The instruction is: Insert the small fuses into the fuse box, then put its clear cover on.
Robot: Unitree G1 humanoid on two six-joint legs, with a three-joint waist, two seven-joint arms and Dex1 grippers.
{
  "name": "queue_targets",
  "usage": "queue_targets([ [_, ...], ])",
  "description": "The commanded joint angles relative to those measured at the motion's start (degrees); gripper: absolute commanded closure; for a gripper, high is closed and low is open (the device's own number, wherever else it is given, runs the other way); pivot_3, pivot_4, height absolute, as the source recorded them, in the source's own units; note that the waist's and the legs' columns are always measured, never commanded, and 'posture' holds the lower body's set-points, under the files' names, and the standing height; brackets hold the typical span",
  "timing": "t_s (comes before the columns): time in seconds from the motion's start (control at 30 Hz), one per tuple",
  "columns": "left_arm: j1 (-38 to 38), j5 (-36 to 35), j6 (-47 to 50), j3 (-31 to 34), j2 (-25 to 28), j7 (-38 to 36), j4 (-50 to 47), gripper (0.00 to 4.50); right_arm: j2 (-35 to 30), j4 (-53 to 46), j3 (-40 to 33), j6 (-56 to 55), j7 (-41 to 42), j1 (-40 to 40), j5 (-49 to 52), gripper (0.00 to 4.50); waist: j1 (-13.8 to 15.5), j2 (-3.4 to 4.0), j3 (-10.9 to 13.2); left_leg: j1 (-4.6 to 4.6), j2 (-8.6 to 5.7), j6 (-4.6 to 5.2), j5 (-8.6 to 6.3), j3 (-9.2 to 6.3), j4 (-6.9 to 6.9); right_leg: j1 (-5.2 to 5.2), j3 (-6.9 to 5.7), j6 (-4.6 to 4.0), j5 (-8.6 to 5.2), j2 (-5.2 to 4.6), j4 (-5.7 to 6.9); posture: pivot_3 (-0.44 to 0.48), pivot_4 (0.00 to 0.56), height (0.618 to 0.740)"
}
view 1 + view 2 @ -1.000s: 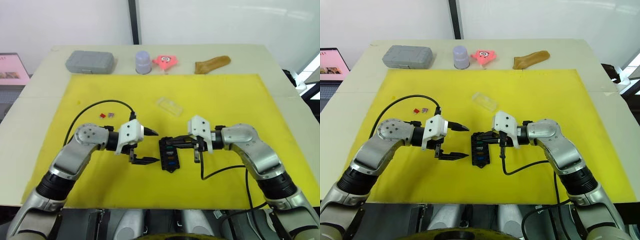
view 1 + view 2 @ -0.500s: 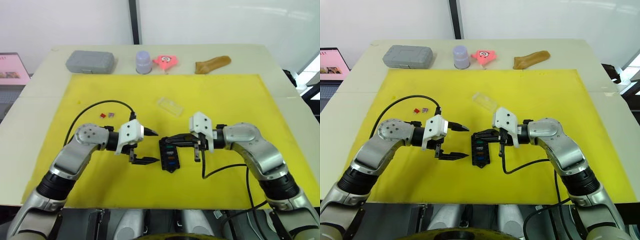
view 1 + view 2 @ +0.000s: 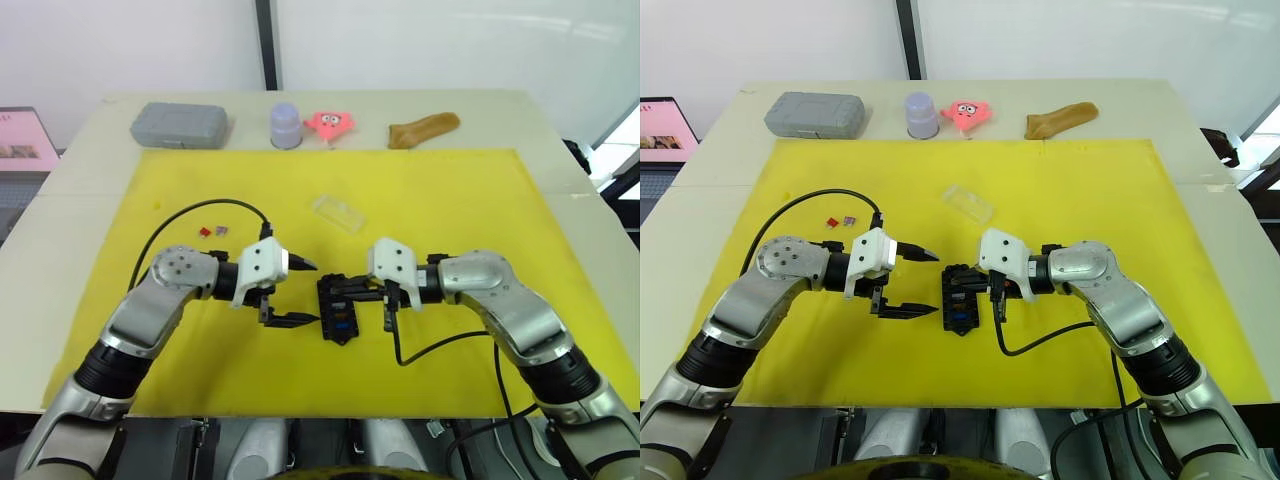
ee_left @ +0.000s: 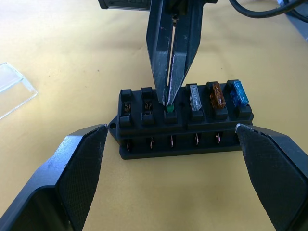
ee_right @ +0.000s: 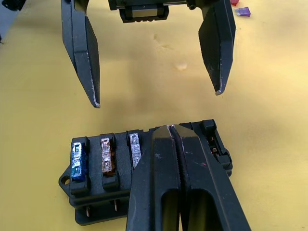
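Observation:
The black fuse box (image 3: 338, 310) lies on the yellow mat between my grippers. Blue (image 4: 238, 94), amber (image 4: 216, 95) and grey (image 4: 195, 96) fuses sit in a row of its slots. My right gripper (image 4: 168, 103) is shut, its tips resting on top of a green fuse (image 4: 169, 109) in the slot beside the grey one. My left gripper (image 3: 312, 292) stands open just left of the box, holding nothing. A red fuse (image 3: 205, 231) and a purple fuse (image 3: 221, 230) lie loose at the mat's left. The clear cover (image 3: 338, 213) lies behind the box.
Along the table's far edge stand a grey case (image 3: 180, 123), a lilac cup (image 3: 285, 124), a pink toy (image 3: 333, 122) and a brown object (image 3: 424, 128). A laptop (image 3: 25, 135) sits off the table's left. Black cables loop from both wrists over the mat.
My right gripper has moved down a little over the fuse box, bringing its shut tips onto the green fuse. The left arm has not moved.

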Motion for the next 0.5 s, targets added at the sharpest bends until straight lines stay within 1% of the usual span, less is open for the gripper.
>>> queue_targets([
  [0.03, -1.0, 0.0, -0.9, 0.7, 0.0, 0.1, -0.7, 0.00, -0.4, -0.8, -0.7, 3.1, 0.4, 0.2, 1.6, 4.44, 0.0, 0.00, 0.0, 0.00, 0.00, 0.00, 0.00, 0.00, 0.00, 0.00, 0.00, 0.00, 0.00, 0.00, 0.00, 0.000, 0.150, 0.740],
  [0.2, -0.8, -0.1, -1.1, 0.6, -0.2, 0.2, -0.7, 0.00, -1.4, -3.4, -1.0, 4.1, 0.3, 0.6, 2.1, 4.44, 0.1, 0.00, 0.0, -0.02, 0.00, 0.00, 0.00, -0.01, 0.00, -0.01, 0.00, 0.00, 0.00, 0.00, 0.00, 0.000, 0.150, 0.740],
  [0.3, -0.8, 0.1, -1.5, 0.4, -0.5, 0.3, -0.5, 0.00, 1.0, -3.2, -2.9, -1.6, -1.9, 1.0, 1.7, 4.44, 0.1, 0.00, 0.0, -0.03, 0.00, 0.00, 0.00, -0.01, 0.00, -0.01, 0.00, 0.00, 0.00, 0.00, -0.01, 0.000, 0.150, 0.740],
  [0.37, -0.6, 0.1, -1.5, 0.3, -0.7, 0.5, -0.5, 0.00, 2.4, -4.0, -4.6, -0.4, -3.3, 0.7, 3.8, 4.44, 0.0, 0.01, 0.0, -0.04, 0.00, 0.00, 0.00, -0.01, 0.00, -0.02, 0.00, 0.00, 0.00, 0.00, -0.01, 0.000, 0.150, 0.740],
  [0.5, -0.3, 0.0, -1.6, 0.1, -0.9, -0.1, -0.8, 0.00, 1.5, -5.3, -4.9, 1.3, -2.7, 0.7, 4.4, 4.44, 0.0, 0.01, 0.0, -0.04, 0.00, 0.00, 0.00, -0.01, 0.00, -0.04, 0.00, 0.00, 0.00, 0.00, 0.00, 0.000, 0.150, 0.740],
])
